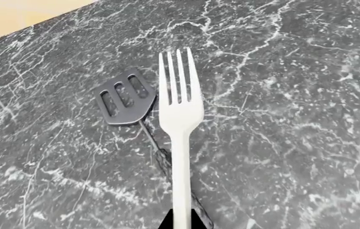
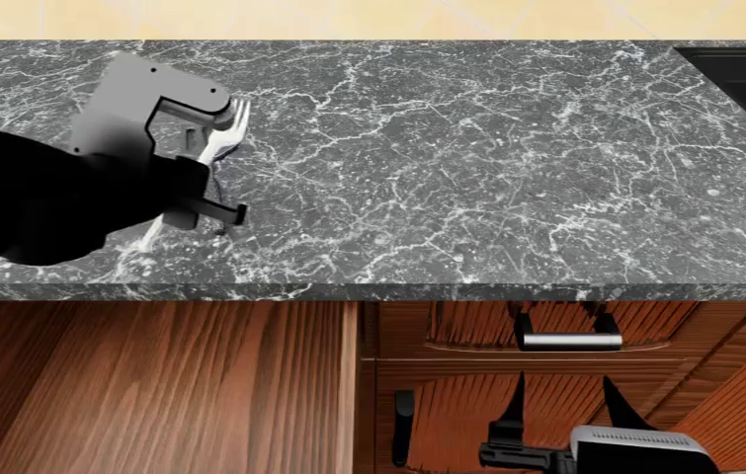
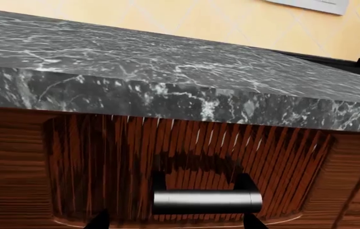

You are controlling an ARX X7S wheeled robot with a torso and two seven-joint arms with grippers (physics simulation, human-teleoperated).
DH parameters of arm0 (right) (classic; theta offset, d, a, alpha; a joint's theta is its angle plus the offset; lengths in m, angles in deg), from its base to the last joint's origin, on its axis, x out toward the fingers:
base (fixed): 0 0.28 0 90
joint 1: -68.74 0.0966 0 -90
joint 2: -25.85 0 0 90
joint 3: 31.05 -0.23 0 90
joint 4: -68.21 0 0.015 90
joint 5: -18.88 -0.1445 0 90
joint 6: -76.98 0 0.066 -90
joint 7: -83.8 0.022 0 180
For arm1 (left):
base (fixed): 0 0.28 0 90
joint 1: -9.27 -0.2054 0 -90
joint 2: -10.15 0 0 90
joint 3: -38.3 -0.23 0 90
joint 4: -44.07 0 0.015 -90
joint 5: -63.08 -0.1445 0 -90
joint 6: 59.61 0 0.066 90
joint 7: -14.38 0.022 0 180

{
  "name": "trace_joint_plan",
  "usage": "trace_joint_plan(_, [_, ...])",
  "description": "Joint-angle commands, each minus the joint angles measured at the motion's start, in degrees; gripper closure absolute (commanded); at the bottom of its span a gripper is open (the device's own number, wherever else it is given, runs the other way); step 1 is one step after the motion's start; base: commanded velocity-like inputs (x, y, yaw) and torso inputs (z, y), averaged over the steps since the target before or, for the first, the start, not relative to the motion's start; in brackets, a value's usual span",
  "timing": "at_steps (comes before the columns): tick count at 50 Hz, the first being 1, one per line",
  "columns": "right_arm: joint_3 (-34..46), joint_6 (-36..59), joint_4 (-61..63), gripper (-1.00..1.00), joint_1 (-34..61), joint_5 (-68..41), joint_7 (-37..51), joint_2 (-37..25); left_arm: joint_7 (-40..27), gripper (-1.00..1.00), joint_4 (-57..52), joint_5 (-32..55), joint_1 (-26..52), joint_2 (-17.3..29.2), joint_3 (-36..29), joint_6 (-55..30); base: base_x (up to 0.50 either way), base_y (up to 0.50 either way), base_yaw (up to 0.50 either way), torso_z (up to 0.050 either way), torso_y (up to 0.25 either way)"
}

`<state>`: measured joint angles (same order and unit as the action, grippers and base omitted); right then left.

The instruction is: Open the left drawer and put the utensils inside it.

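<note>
The left gripper [image 1: 181,222] is pinching the white fork [image 1: 180,109] by its handle, lifting it off the marble countertop [image 1: 294,119] above the slotted spatula [image 1: 124,98], for the open left drawer [image 2: 148,385].

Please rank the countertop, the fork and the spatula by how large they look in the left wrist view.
1. Marble countertop, filling nearly the whole frame.
2. White fork, though it is held up nearer the camera, which may inflate it.
3. Dark grey spatula, its handle partly hidden behind the fork.
</note>
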<state>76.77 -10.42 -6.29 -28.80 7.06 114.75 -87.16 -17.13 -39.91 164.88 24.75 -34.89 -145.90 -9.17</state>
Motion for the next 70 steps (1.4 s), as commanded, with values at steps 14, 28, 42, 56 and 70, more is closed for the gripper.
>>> trace_joint_plan(14, [-18.1,1.9,0.0,-1.00,-2.6,15.5,-21.6,18.7,2.7,1.00,0.1,-28.6,-26.3,-10.7,58.8,-38.3,0.00,0.00,0.00,0.000,0.000])
trace_joint_plan(28, [-17.2,2.0,0.0,-1.00,-2.6,14.7,-20.4,17.6,-23.7,1.00,-1.7,20.6,-7.2,1.5,49.7,-48.4,0.00,0.00,0.00,0.000,0.000])
trace_joint_plan(42, [-16.3,2.1,0.0,-1.00,-2.5,13.9,-19.2,16.6,-32.4,1.00,-8.4,43.9,2.3,7.5,38.0,-42.7,0.00,0.00,0.00,0.000,0.000])
trace_joint_plan(56, [-15.5,2.1,0.0,-1.00,-2.5,13.2,-18.3,15.8,-35.4,1.00,-14.7,54.4,5.2,12.7,29.5,-41.9,0.00,0.00,0.00,0.000,0.000])
trace_joint_plan(70, [-14.9,2.1,0.0,-1.00,-2.5,12.6,-17.5,15.1,-35.4,1.00,-19.6,56.7,2.4,15.7,25.3,-41.2,0.00,0.00,0.00,0.000,0.000])
